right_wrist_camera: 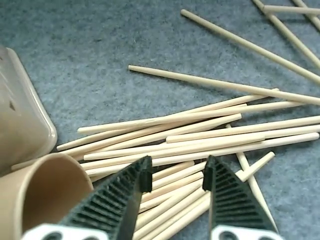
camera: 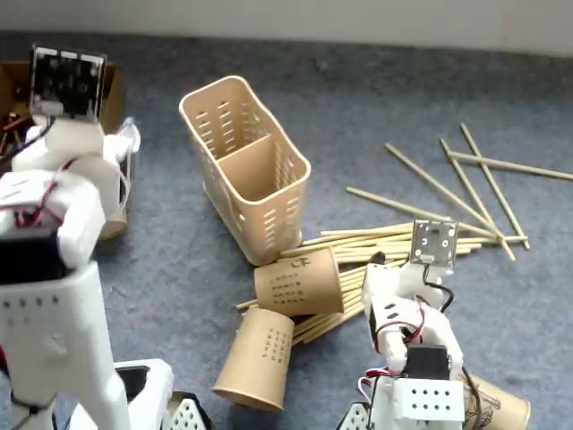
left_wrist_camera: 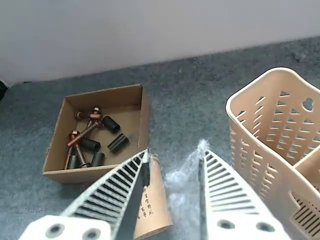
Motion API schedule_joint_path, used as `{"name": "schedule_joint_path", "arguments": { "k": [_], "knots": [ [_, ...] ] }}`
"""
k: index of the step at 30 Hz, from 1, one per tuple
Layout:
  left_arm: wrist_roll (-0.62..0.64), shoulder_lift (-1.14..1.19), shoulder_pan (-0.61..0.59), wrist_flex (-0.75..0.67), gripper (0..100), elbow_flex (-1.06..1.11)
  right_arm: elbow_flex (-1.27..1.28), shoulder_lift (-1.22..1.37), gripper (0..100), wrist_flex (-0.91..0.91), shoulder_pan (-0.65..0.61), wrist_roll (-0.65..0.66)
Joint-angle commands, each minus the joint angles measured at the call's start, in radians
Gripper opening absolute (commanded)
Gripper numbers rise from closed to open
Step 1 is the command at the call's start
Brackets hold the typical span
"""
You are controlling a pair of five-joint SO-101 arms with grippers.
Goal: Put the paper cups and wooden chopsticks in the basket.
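Paper cup [left_wrist_camera: 155,210] partly hidden by spread left end effector [left_wrist_camera: 175,156]; right end effector [right_wrist_camera: 178,166] spread above chopsticks [right_wrist_camera: 200,145].

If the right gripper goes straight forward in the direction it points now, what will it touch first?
Probably the pile of wooden chopsticks, which lies directly ahead of the open right gripper; the paper cup sits to one side.

Soft even light, faint diffuse shadows
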Motion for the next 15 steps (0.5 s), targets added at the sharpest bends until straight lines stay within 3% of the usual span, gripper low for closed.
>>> {"name": "schedule_joint_path", "arguments": {
  "k": [1, 4, 8, 15],
  "knots": [
    [0.026, 0.148, 0.028, 0.052, 16, -0.143, -0.004, -0.005, 17.6, -0.038, 0.005, -0.003],
    [0.130, 0.245, 0.033, 0.087, 19, -0.226, -0.002, -0.005, 17.6, -0.038, 0.005, -0.003],
    [0.241, 0.349, 0.033, 0.110, 30, -0.321, -0.002, -0.005, 17.6, -0.038, 0.005, -0.003],
    [0.249, 0.509, 0.084, 0.110, 30, -0.463, -0.002, -0.005, 17.6, -0.038, 0.005, -0.003]
  ]
}}
